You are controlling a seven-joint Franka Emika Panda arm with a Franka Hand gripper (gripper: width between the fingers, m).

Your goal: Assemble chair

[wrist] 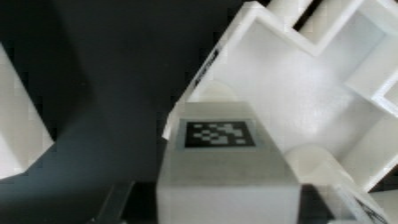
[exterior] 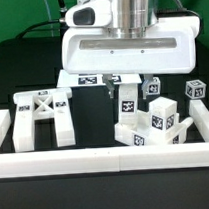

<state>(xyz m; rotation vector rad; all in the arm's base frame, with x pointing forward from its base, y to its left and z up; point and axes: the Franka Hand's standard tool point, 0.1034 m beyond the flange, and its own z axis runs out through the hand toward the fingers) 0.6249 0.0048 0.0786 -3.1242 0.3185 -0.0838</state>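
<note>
Chair parts (exterior: 152, 125) are being shown piled in a heap at the lower right of the exterior view, inside the border rails (exterior: 106, 158). The X-braced frame (exterior: 43, 116) is lying flat at the lower left of that view, well apart from the heap. A small tagged cube (exterior: 152, 87) is lying behind the heap, and another cube (exterior: 197, 90) is lying at the right edge. The gripper (exterior: 119, 95) is being held above the heap's left side. In the wrist view a tagged block (wrist: 217, 140) is being pinched between its jaws, which are pressing on both of its sides.
</note>
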